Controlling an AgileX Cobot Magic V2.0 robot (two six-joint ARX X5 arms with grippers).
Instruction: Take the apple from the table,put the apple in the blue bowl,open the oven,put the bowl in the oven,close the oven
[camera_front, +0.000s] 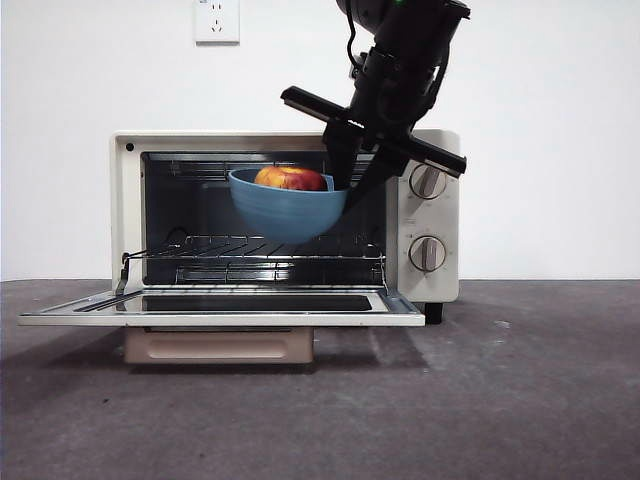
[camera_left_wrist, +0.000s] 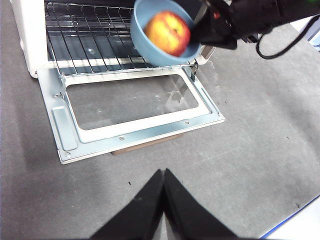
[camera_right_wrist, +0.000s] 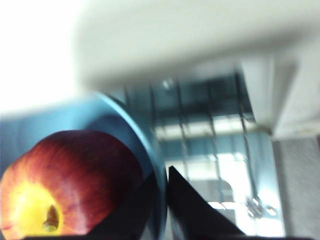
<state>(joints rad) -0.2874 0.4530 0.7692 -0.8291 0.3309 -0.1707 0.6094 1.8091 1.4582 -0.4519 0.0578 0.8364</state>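
Observation:
The blue bowl (camera_front: 285, 210) hangs in the air in the mouth of the open oven (camera_front: 130, 200), above its wire rack (camera_front: 250, 245). The red and yellow apple (camera_front: 291, 179) lies inside the bowl (camera_left_wrist: 145, 42), where the apple (camera_left_wrist: 168, 33) shows clearly from above. My right gripper (camera_front: 345, 185) comes down from above and is shut on the bowl's right rim (camera_right_wrist: 161, 190), one jaw inside beside the apple (camera_right_wrist: 65, 185). My left gripper (camera_left_wrist: 163, 176) hovers over the table (camera_left_wrist: 250, 150) in front of the oven door (camera_left_wrist: 130, 102), jaws shut on nothing.
The oven door (camera_front: 220, 305) lies flat and open toward me, low over the table (camera_front: 500, 400). Two round knobs (camera_front: 428, 182) sit on the oven's right panel. A wall socket (camera_front: 217, 20) is on the white wall behind.

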